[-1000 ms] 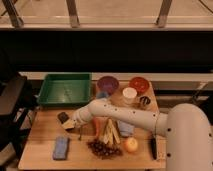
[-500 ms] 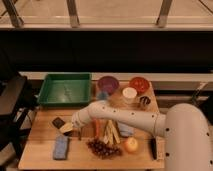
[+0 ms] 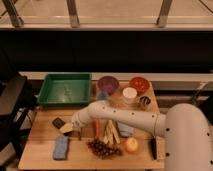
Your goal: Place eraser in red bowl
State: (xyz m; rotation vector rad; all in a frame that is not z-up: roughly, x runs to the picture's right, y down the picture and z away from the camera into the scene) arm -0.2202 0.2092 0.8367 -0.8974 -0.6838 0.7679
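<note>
End effector (image 3: 68, 129) sits low on the desk's (image 3: 40, 152) left side with its jaws together, right against the black eraser (image 3: 58, 122), presumably going for a pinch. Can't tell if it's actually got it. The red bowl (image 3: 139, 83) is well apart, back right.

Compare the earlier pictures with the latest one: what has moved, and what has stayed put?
The gripper has hardly moved, staying right beside the eraser, and has shut. Whether it actually grips the eraser is not clear. The red bowl, purple bowl, green tray, cup and blue pad stayed put.
</note>
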